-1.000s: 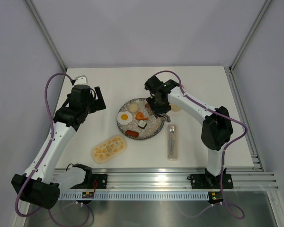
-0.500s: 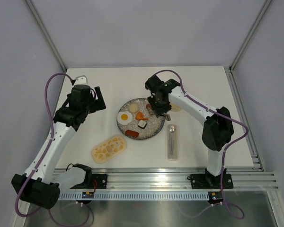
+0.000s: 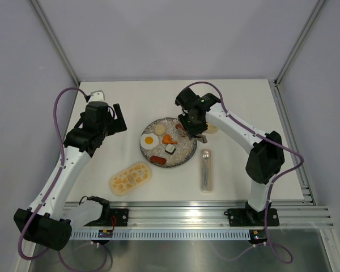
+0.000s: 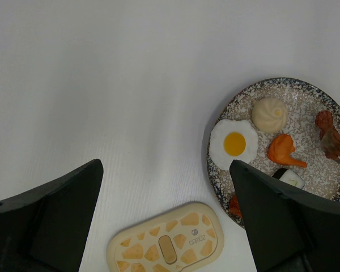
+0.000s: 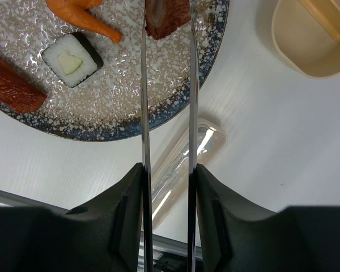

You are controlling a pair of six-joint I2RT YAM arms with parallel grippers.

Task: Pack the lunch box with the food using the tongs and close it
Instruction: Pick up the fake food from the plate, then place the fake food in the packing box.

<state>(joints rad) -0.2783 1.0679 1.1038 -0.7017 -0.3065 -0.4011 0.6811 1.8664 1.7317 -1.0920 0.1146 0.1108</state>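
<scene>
My right gripper [image 5: 168, 170] is shut on the thin silver tongs [image 5: 143, 102], whose two arms run forward over the speckled plate [image 3: 184, 157]. The tong tips pinch a red-brown sausage [image 5: 167, 14] at the plate's right side. On the plate lie a fried egg [image 4: 233, 143], a pale bun [image 4: 269, 113], an orange piece [image 4: 283, 150], a sushi roll [image 5: 72, 59] and another sausage [image 5: 11, 85]. The cream lunch box [image 5: 311, 45] stands open just right of the plate. Its yellow-patterned lid [image 4: 167, 246] lies apart, near left of the plate. My left gripper [image 4: 164, 167] hangs open over bare table left of the plate, holding nothing.
A long clear cutlery case [image 3: 206, 169] lies near right of the plate, under the tongs in the right wrist view. The right arm [image 3: 238, 130] reaches across the lunch box. Walls enclose the white table on three sides, and a metal rail [image 3: 215, 218] runs along the near edge.
My right gripper has squeezed the tongs a little tighter on the sausage and shifted slightly right. The left arm has not moved.
</scene>
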